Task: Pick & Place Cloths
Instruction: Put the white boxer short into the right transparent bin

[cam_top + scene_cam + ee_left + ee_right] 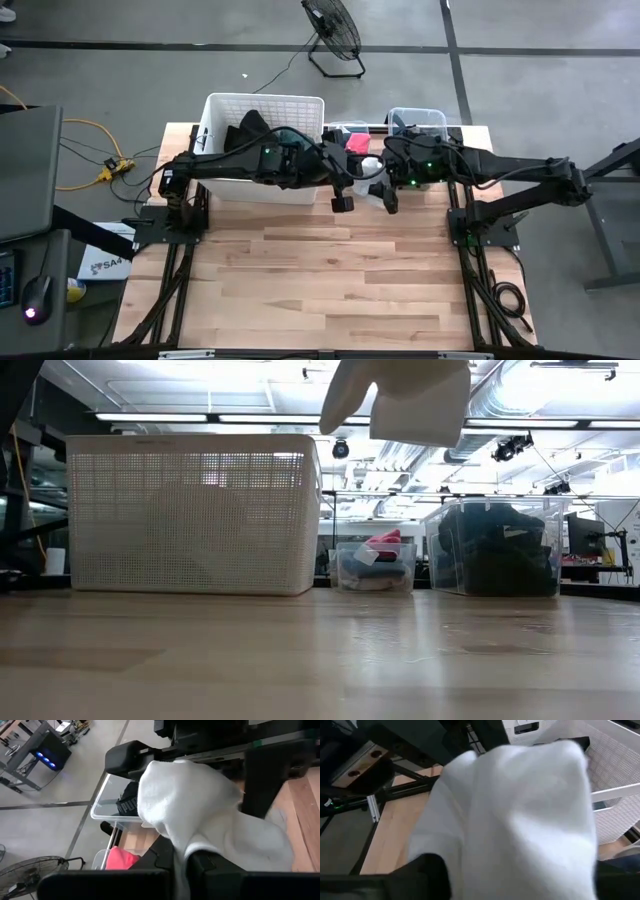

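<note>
A white cloth hangs high over the table's middle, and its lower part shows at the top of the low view. My left gripper is shut on it. My right gripper faces the left one, open, one finger on each side of the cloth's far part. More cloths lie in containers at the far edge. Black and teal ones are in the white basket. A red-pink one is in a small clear tub. Black ones fill a larger clear tub. My left gripper pinches a bunched end of the white cloth between its two fingers. The fingers come from the table's left, slanting down. The rest of the cloth bulges out ahead of the fingers and droops, lifted clear of the table. My right gripper: I cannot tell whether its fingers touch the cloth.
The basket and both tubs stand in a row along the far edge. The wooden tabletop stretches bare toward the near edge. A floor fan stands beyond the table, and a desk with a mouse is at the left.
</note>
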You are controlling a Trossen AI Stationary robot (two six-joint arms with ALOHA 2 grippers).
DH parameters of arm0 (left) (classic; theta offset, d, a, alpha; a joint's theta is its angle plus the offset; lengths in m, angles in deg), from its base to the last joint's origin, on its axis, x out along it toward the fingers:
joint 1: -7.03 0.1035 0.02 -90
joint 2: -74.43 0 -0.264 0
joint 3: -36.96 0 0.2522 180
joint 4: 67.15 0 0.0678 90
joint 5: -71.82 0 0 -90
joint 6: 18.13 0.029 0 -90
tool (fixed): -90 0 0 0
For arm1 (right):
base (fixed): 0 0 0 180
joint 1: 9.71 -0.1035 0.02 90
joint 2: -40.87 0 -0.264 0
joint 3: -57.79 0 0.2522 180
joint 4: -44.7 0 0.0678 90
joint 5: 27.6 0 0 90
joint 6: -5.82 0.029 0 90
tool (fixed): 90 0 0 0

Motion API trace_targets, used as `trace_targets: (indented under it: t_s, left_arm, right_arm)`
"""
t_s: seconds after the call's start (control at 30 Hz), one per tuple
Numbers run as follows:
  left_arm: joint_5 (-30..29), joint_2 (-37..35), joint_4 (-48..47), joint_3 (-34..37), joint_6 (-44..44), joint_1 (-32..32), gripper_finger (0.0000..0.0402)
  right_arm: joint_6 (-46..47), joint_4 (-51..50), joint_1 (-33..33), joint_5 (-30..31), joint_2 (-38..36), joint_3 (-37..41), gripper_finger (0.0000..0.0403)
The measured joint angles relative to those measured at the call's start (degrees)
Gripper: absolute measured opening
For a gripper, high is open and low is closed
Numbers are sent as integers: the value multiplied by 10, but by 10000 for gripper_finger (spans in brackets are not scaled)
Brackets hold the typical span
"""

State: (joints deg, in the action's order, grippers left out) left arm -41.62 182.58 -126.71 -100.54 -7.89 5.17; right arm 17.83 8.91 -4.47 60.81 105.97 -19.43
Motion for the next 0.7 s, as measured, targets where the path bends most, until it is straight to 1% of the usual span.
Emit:
trace_targets:
  t_s: [0.1, 0.17, 0.27, 0.3, 0.4, 0.5, 0.6, 0.7]
  left_arm:
    - [0, 0, -1, 0, 0, 0, 9]
    - [0, 0, -2, 0, 0, 0, 9]
    - [0, 0, -2, 0, 0, 0, 9]
    - [0, 0, -2, 0, 0, 0, 12]
    - [0, 0, -2, 0, 0, 0, 25]
    - [-1, 0, -2, 0, 11, 0, 49]
    - [-1, 0, 0, 0, 36, 0, 90]
    - [-1, -5, 11, 0, 62, 0, 147]
  right_arm:
    - [-1, -7, 0, 0, 0, 0, 187]
    - [-2, -12, 0, 1, 0, 0, 136]
    - [-3, -13, 0, 1, 0, 0, 46]
    - [-7, -14, 0, 1, -1, 0, 25]
    - [-9, -14, 0, 2, -3, 0, 15]
    - [0, -19, 0, 8, -4, 0, 11]
    - [1, -38, 1, 25, -8, 0, 10]
    - [11, -69, 15, 36, -17, 0, 9]
